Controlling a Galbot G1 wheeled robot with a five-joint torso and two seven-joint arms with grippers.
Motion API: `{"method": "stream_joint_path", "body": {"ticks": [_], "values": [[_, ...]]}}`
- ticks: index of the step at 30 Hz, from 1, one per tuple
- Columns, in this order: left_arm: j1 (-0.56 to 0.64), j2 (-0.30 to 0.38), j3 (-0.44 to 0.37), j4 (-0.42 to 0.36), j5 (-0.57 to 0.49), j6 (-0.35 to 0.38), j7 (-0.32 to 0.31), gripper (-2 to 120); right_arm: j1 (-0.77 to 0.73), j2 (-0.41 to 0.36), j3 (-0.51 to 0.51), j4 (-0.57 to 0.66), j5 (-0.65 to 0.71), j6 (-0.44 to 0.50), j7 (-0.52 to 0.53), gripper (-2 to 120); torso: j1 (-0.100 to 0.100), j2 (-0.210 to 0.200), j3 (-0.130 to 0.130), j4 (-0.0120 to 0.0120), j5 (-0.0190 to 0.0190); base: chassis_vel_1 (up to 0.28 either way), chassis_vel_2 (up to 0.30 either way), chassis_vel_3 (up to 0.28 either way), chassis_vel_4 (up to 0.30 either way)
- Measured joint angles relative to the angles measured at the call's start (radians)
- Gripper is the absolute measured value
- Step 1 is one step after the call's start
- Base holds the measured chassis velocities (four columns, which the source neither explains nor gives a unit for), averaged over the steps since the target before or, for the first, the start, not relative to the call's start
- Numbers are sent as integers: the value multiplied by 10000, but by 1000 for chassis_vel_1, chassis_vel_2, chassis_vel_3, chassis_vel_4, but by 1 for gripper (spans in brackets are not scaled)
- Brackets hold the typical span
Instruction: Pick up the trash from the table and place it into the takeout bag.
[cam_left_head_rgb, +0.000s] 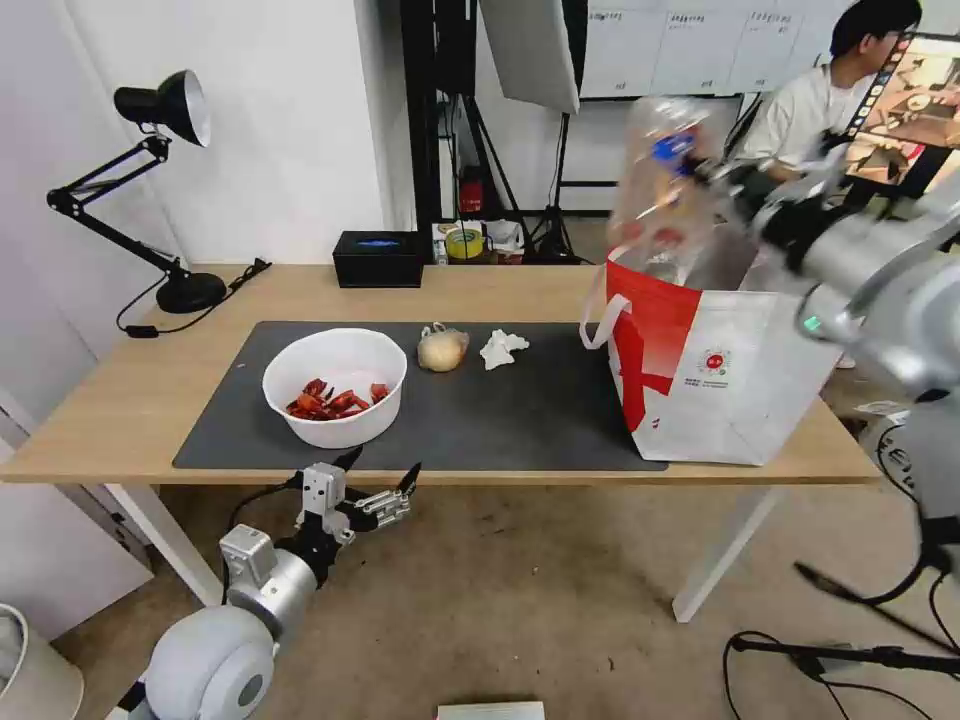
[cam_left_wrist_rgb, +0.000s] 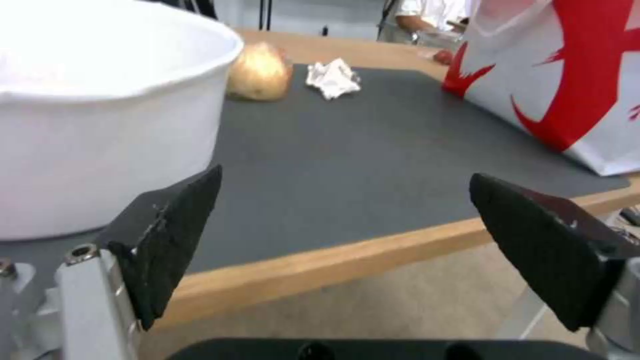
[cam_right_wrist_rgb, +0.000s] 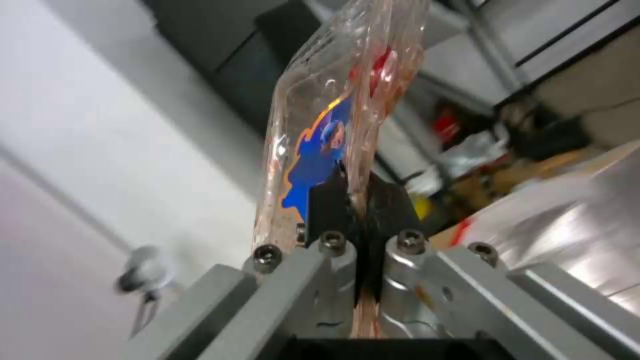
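Pinching a clear hinged plastic tray (cam_right_wrist_rgb: 337, 107) between black fingers (cam_right_wrist_rgb: 327, 200) pressed tight on its thin edge: right gripper (cam_left_head_rgb: 722, 178), raised above the open mouth of the takeout bag (cam_left_head_rgb: 720, 375). Tray glossy, crinkled, streaked with reddish food bits and bearing a blue-and-orange sticker, held upright. Bag boxy, white with a red panel and a small round red logo, silver foil lining inside, a white handle (cam_left_head_rgb: 598, 310) looping off its side; standing at the right end of the counter (cam_left_head_rgb: 130, 400), partly on the dark grey matte mat (cam_left_head_rgb: 520, 410). Spread wide and holding nothing: left gripper (cam_left_head_rgb: 380, 468), low at the counter's near edge, its wedge-shaped black fingers (cam_left_wrist_rgb: 177, 235) just in front of the white round bowl (cam_left_head_rgb: 335, 385). Bowl smooth-walled, on the mat, with red shell scraps (cam_left_head_rgb: 335, 400) heaped inside. Behind it on the mat, a rounded beige plastic-wrapped lump (cam_left_head_rgb: 441, 349) and, just beside that, a crumpled white tissue (cam_left_head_rgb: 501, 348), apart from each other. At the counter's far edge, a rectangular black tissue box (cam_left_head_rgb: 378, 258).
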Motion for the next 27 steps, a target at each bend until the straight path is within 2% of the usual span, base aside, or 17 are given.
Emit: {"method": "stream_joint_path", "body": {"ticks": [6,9,10,13,15,17,21,27], "values": [[-119,-7,145,-21,-23,37,18,100,-21,-420,-59,-453,-1057,-6,-235,0,0,0,0,1,-3,0,0,0,0],[-118,-8,144,-167,-142,223,64,100,-290,-607,-337,-588,-2742,-18,-749,0,0,0,0,1,-2,0,0,0,0],[-118,-8,144,-167,-142,223,64,100,-290,-607,-337,-588,-2742,-18,-749,0,0,0,0,1,-2,0,0,0,0],[-163,0,186,-214,-190,248,65,100,-548,-642,-811,-731,-4250,127,-1142,0,0,0,0,2,-2,0,0,0,0],[-167,2,193,-214,-193,248,65,100,-609,-638,-915,-756,-4524,171,-1212,0,0,0,0,2,-2,0,0,0,0],[-167,1,215,-214,-194,248,61,100,-810,-597,-1130,-821,-5422,258,-1463,0,0,0,0,3,-3,0,0,0,0],[-146,-22,275,-245,-194,248,45,100,-1104,-587,-1244,-857,-6065,321,-1679,0,1,-1,0,3,-3,0,0,0,0],[-102,-111,306,-273,-190,248,34,100,-1513,-587,-1165,-770,-6136,323,-1694,0,0,0,0,3,-4,0,0,0,0]]}}
